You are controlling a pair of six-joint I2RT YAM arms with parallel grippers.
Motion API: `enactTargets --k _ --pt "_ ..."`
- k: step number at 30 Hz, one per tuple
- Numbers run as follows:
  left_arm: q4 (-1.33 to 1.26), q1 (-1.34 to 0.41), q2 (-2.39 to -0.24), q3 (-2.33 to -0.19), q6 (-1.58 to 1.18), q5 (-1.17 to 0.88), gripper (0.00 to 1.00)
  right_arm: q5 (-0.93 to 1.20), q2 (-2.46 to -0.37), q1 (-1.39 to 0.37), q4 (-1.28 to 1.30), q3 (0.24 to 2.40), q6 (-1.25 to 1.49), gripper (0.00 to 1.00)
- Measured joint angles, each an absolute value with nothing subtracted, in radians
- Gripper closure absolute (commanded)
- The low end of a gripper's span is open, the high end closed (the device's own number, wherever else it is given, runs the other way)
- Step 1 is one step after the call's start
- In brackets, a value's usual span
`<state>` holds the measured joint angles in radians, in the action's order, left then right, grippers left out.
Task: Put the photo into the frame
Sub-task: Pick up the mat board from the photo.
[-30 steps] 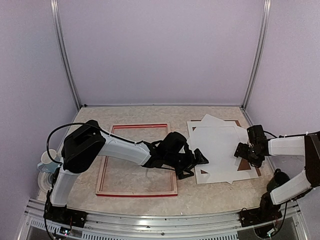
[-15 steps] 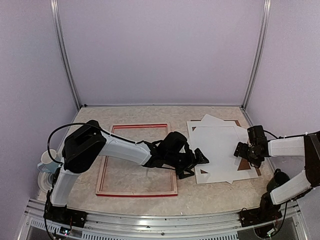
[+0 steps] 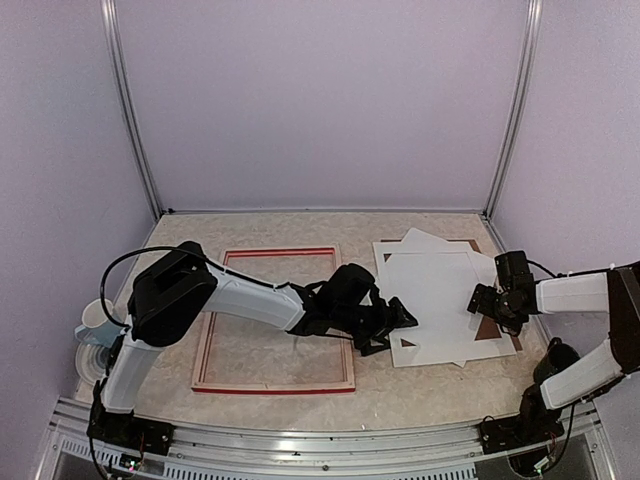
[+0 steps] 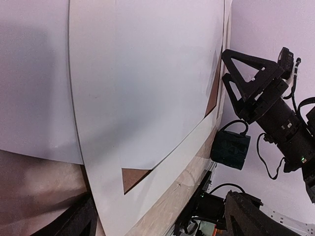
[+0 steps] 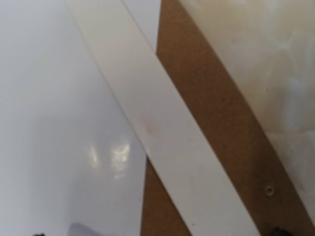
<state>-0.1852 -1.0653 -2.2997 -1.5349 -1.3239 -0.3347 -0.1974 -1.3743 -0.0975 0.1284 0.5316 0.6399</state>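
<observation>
Seen from above, a large rectangular picture frame (image 3: 275, 388) with red rails lies flat at lower centre-left on a beige marbled table (image 3: 260, 225). The white-and-black left arm (image 3: 250, 300) reaches across the frame and hides part of its right rail. The left gripper (image 3: 397, 333) has its jaws spread wide and empty at the left edge of a paper pile at centre right. On that pile the photo (image 3: 435, 285), a plain white paper sheet lying blank side up, sits skewed under a cream window mat (image 4: 93, 123) and over a brown hardboard backing panel (image 3: 492, 330). The right gripper (image 3: 476, 304), also gaping and empty, is at the pile's right edge. A corner of the same white sheet (image 3: 420, 243) pokes out at the pile's top edge. A pale cup (image 3: 95, 318) at far left is partly hidden behind the arm. The photo's printed side cannot be seen.
</observation>
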Motion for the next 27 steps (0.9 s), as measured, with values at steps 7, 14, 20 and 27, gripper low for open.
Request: enactTargets --k 7,14,20,27 --pt "-0.275 -1.06 -2.3 -1.481 -1.329 -0.34 0.25 -0.195 -1.376 -0.097 0.122 0.532 0.636 0.01" --pt "-0.308 -1.06 -2.299 -1.462 -1.314 -0.336 0.35 -0.192 -1.376 -0.096 0.12 0.531 0.63 0.01" --pt "-0.347 -1.06 -2.296 -1.444 -1.308 -0.337 0.42 -0.189 -1.376 -0.096 0.113 0.53 0.627 0.01" --pt "-0.372 -1.06 -2.286 -1.439 -1.284 -0.336 0.63 -0.186 -1.376 -0.096 0.107 0.526 0.622 0.01"
